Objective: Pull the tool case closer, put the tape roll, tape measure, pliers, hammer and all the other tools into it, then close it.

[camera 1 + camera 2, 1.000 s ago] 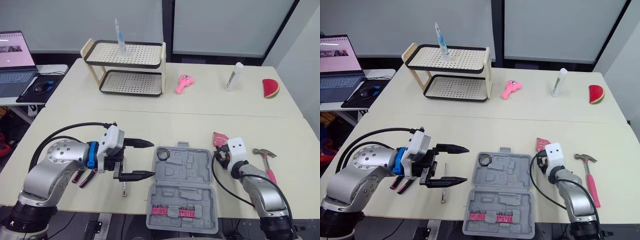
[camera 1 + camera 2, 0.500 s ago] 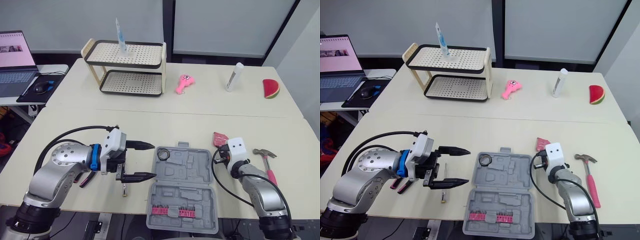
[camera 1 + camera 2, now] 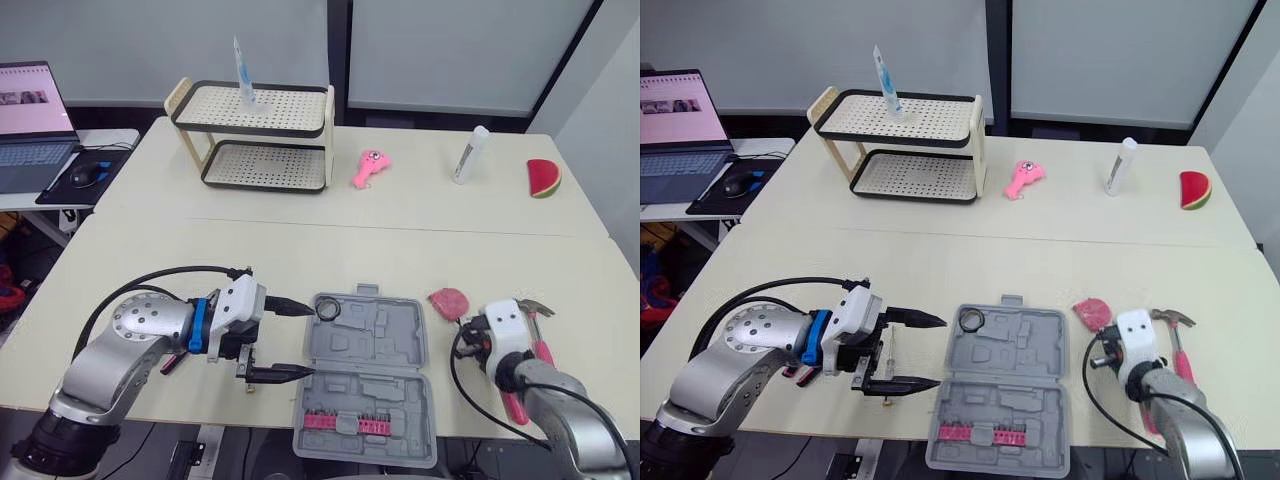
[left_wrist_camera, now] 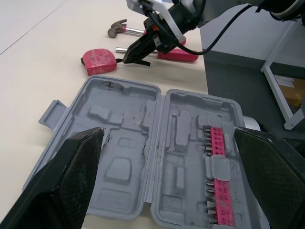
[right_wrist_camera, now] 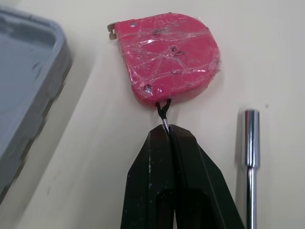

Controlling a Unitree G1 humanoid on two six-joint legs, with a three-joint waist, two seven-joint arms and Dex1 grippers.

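Just right of the tool case (image 3: 385, 335), right gripper (image 5: 167, 131) pinches the tape measure (image 5: 167, 59) by its cord; left gripper (image 3: 312, 340) gapes.

Silver arms (image 3: 130, 345), black cables (image 3: 150, 275); left end effector (image 3: 312, 340) black-fingered.

Matt grey plastic tool case (image 4: 143, 143); glossy pink tape measure (image 5: 169, 57) under crinkly clear film; smooth matt desk (image 3: 330, 250).
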